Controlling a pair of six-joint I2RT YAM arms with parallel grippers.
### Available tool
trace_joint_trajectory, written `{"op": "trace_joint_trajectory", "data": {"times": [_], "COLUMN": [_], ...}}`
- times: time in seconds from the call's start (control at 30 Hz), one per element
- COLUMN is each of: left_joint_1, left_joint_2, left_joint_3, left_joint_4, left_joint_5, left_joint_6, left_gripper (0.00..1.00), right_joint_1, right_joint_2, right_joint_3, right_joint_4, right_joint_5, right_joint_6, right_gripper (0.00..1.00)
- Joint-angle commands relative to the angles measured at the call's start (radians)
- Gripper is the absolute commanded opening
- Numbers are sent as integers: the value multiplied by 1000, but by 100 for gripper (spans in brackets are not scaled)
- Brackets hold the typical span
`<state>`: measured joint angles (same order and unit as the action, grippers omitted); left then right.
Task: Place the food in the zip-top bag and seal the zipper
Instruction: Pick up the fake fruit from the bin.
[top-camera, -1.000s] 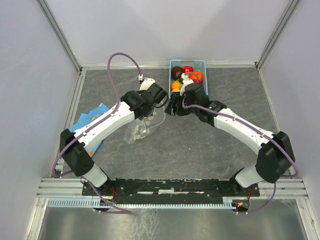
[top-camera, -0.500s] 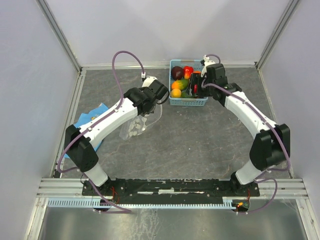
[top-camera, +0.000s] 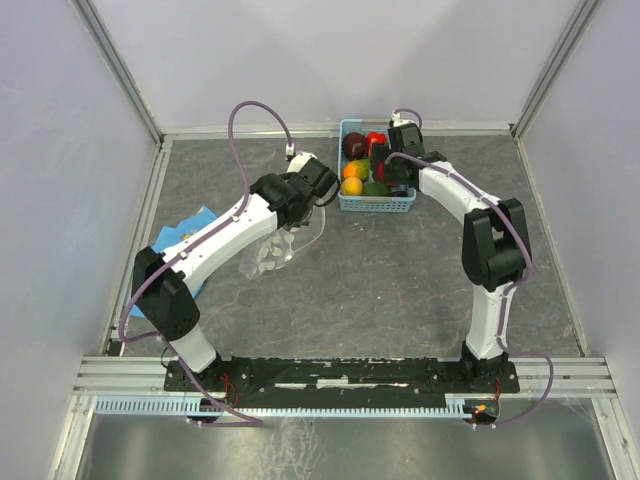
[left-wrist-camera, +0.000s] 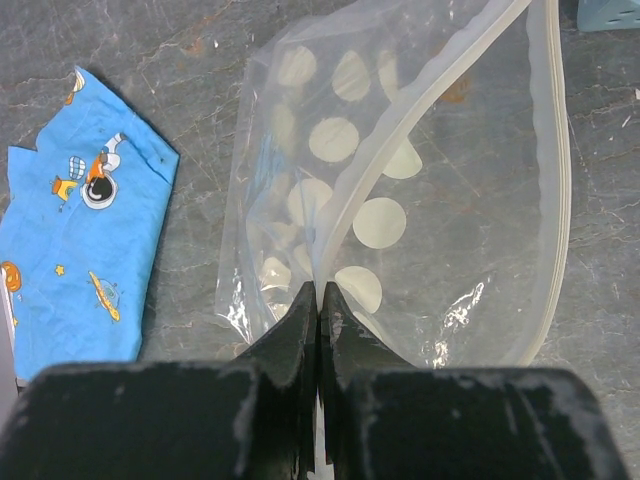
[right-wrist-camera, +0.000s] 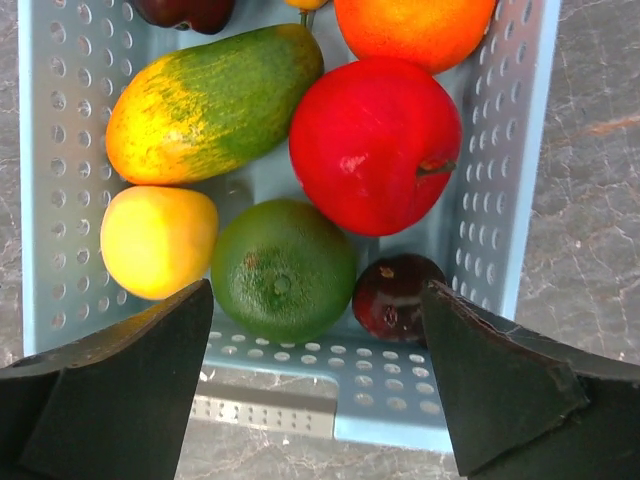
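The zip-top bag is clear with white oval spots and hangs with its mouth open; no food shows inside it. My left gripper is shut on the bag's near rim, beside the whitish zipper. In the top view the left gripper holds the bag left of the basket. The food lies in the light-blue basket: a green lime, red apple, yellow lemon, green-yellow mango, an orange and a small maroon fruit. My right gripper hovers open above the lime, holding nothing.
The basket stands at the back of the grey table near the rear wall. A blue printed cloth lies left of the bag and under the left arm. Walls enclose the table on three sides.
My right gripper swung from beside the bag's mouth back over the basket and its jaws spread wider. The left gripper kept its hold on the bag, shifting only slightly.
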<state>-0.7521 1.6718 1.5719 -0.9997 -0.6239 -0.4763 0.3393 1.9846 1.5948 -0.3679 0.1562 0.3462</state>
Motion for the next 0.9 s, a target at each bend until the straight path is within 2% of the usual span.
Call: {"op": "trace_joint_trajectory", "data": {"times": [0.0, 0.4, 0.87], "left_joint_1": [5, 8, 10], "left_joint_2": [3, 15, -7], "left_joint_3": [43, 55, 49], "left_joint_4": [21, 18, 0], "left_joint_5": [-2, 3, 15], "left_joint_6": [34, 38, 22], "left_gripper": [3, 3, 3], "right_joint_1": [-3, -10, -17], "right_joint_2": [61, 185, 266], "right_joint_3": [114, 189, 237], "right_joint_4": [-28, -155, -234], "right_joint_5": [-44, -146, -145], "right_joint_6": [1, -1, -14], "right_gripper": [93, 96, 99]}}
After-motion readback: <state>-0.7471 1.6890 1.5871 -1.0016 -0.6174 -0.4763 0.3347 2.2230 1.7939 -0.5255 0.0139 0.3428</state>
